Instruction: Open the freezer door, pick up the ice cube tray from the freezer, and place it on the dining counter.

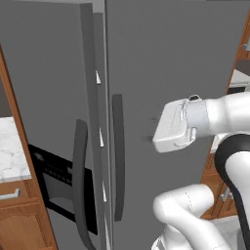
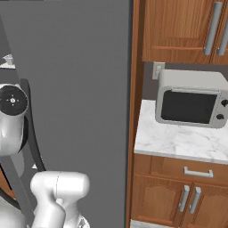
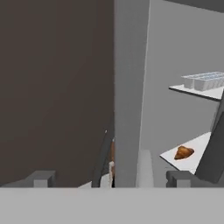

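1. From my left base camera, the freezer door (image 1: pixel 53 122) with its black dispenser panel (image 1: pixel 58 183) stands ajar at the left of the frame; its long dark handle (image 1: pixel 79 180) runs down the lower left
2. Just right of it is the plain fridge door (image 1: pixel 171 58), its own dark handle (image 1: pixel 117 156) at centre frame
3. The white arm comes in from the lower right, and the hand (image 1: pixel 174 128) sits right of centre, in front of the plain door
4. In the hand camera, the jaws (image 3: pixel 111 177) are spread wide, holding nothing, one fingertip at lower left and one at lower right
5. Through the gap I see into the freezer (image 3: pixel 175 109): the ice cube tray (image 3: pixel 204 81) lies on a white shelf (image 3: pixel 199 92) at the upper right edge of the frame
6. Lower right, a brown croissant (image 3: pixel 183 152) rests on another shelf (image 3: pixel 192 159)
7. Right base camera: a microwave (image 2: pixel 192 100) on a marble countertop (image 2: pixel 178 140) at right, wooden cabinets (image 2: pixel 178 196) below
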